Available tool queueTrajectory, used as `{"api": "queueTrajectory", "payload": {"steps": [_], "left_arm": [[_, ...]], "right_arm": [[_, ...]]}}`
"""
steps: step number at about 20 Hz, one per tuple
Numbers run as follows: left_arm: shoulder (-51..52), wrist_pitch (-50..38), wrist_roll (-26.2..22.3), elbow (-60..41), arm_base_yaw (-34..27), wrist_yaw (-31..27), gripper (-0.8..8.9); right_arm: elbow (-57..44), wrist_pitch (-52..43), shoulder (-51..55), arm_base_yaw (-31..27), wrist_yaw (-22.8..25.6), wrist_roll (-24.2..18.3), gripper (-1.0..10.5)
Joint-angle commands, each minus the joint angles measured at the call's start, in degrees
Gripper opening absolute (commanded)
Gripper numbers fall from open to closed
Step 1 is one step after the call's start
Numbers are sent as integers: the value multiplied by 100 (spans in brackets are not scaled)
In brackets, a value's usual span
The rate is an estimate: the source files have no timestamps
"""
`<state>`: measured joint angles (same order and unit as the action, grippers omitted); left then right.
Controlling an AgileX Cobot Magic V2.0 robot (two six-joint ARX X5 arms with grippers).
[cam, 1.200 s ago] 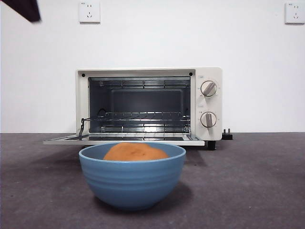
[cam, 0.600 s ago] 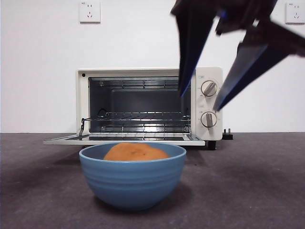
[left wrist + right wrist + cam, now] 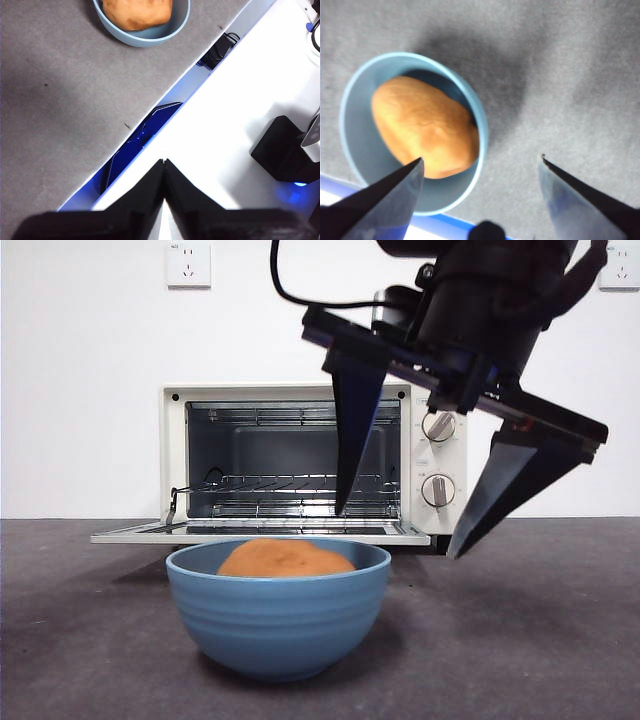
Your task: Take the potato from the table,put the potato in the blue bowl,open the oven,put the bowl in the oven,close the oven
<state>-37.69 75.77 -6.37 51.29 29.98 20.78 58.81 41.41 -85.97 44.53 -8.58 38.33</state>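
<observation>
Table (image 3: 560, 640): dark grey and mottled, it carried everything else; the blue bowl, the landmark for the lines below, sat on it near the camera in the front view.
Oven (image 3: 300, 455): cream-white, it stood behind the blue bowl and well apart from it, its door (image 3: 260, 534) folded down flat toward the bowl, the wire rack (image 3: 290, 485) bare inside, and two round knobs (image 3: 437, 426) on the panel at the side.
Right gripper (image 3: 400, 525): it hung above and just to one side of the blue bowl, touching nothing; its jaws were spread wide, one tip over the bowl's rim by the potato and the other out over bare table beside the bowl, as the right wrist view (image 3: 480, 172) confirmed.
Blue bowl (image 3: 278, 625): upright, round and faintly ridged, with the potato inside it.
Potato (image 3: 284, 559): orange-brown and smooth, it lay in the blue bowl, its top showing above the rim.
Left gripper (image 3: 164, 167): it waited well away from the blue bowl, past the table's edge, with its two jaws pressed together and nothing between them.
</observation>
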Motion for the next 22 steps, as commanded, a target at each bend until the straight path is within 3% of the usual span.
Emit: {"api": "queueTrajectory", "payload": {"steps": [1, 9, 13, 15, 22], "left_arm": [[17, -24, 15, -26, 11, 42, -6], [17, -24, 20, -26, 11, 42, -6], [17, -24, 20, -26, 11, 39, -6], [17, -26, 20, -26, 11, 37, -6], [17, -28, 17, -26, 11, 22, -6]], "right_arm": [[-48, -90, -177, 0, 55, -35, 378], [-48, -354, -767, -2, 396, 76, 366], [-48, -413, -837, -2, 450, 81, 143], [-48, -413, -837, 0, 450, 70, -20], [221, -118, -826, 9, 407, 216, -11]]}}
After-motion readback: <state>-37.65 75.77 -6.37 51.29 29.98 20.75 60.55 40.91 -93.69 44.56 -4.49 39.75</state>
